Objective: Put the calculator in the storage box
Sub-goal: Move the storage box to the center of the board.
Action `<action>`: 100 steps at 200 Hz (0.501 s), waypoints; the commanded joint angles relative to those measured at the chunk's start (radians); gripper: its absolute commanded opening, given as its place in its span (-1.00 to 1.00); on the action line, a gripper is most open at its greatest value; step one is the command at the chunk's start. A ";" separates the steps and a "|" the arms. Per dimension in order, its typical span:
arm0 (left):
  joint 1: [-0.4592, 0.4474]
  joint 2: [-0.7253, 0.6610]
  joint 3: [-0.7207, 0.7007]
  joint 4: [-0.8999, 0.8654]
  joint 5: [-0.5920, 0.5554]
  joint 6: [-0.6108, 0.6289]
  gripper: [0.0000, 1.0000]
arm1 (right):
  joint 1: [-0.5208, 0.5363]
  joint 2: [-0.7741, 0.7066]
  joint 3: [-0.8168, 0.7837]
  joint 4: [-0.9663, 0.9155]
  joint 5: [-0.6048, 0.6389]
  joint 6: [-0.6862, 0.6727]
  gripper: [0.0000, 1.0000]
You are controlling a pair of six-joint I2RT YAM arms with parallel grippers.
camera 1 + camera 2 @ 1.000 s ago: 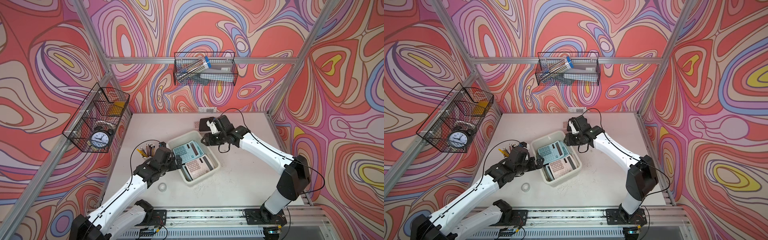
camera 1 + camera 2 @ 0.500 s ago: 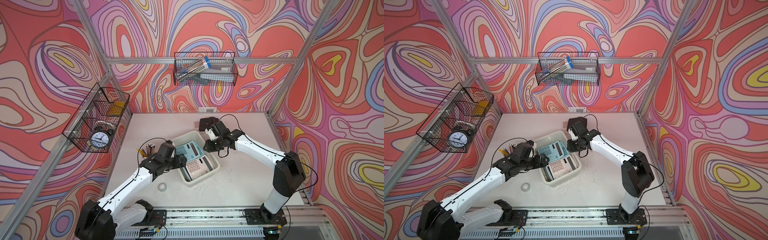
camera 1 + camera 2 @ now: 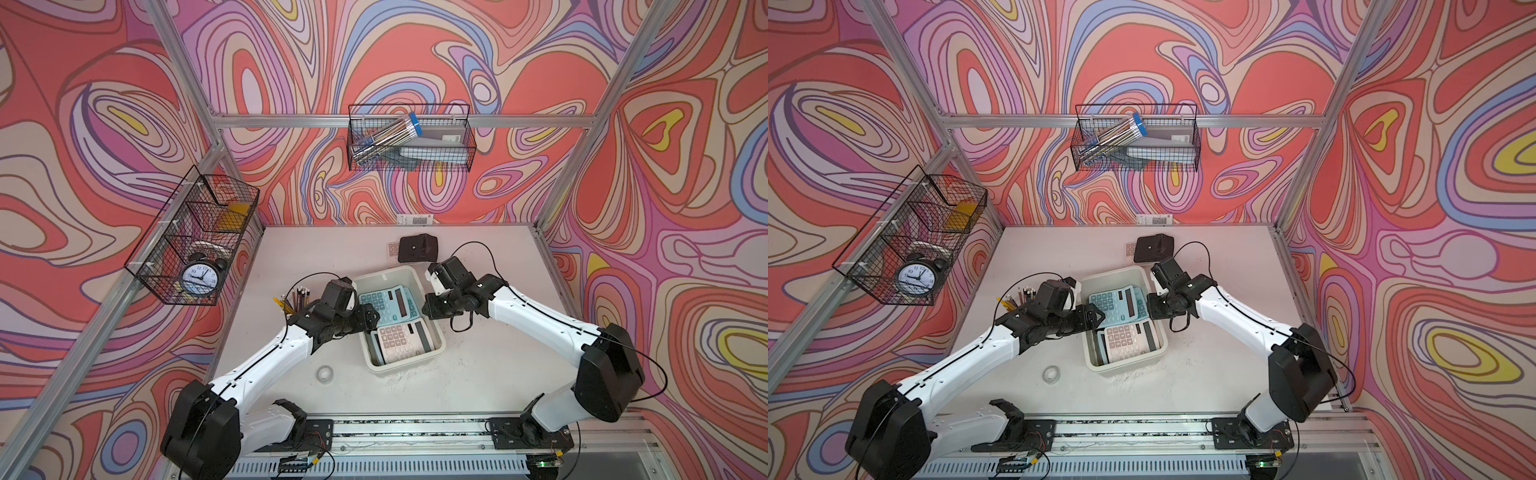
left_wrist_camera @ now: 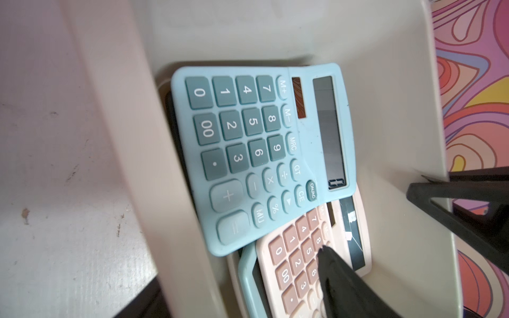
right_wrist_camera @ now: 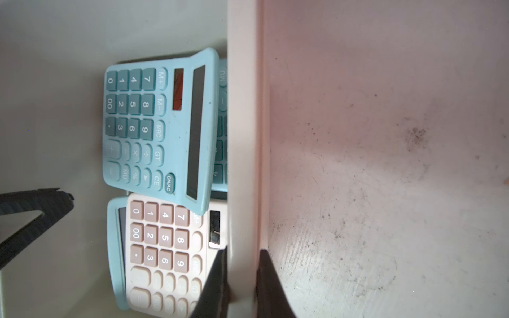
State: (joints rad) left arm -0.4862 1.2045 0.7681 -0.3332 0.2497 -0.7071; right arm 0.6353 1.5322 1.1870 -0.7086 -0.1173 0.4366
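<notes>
The off-white storage box stands mid-table. Inside it a blue calculator overlaps a pink calculator, and another blue one lies underneath. My right gripper is shut on the box's right wall, one finger inside and one outside. My left gripper straddles the left wall, open, its inner finger hovering over the pink calculator, clear of the wall.
Behind the box lies a black flat object with a small pale keypad at its side. A pencil cup stands left of the box. A clear tape roll lies near the front. Wire baskets hang on the walls.
My right gripper came forward from the black object to the box's right wall and shut on it. My left gripper moved onto the left wall, its jaws narrowing.
</notes>
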 commanded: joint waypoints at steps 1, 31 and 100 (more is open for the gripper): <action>-0.017 0.027 0.053 0.045 0.026 0.000 0.50 | -0.008 -0.047 -0.004 -0.018 0.113 0.009 -0.83; -0.022 0.034 0.096 0.006 -0.004 0.012 0.65 | -0.068 -0.082 -0.018 -0.065 0.181 0.002 -0.89; -0.009 0.010 0.227 -0.133 -0.215 0.080 0.98 | -0.265 -0.202 -0.079 -0.135 0.222 -0.060 -0.92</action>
State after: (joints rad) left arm -0.5053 1.2144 0.9455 -0.4034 0.1249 -0.6693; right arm 0.4114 1.3869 1.1091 -0.8379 0.0513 0.4042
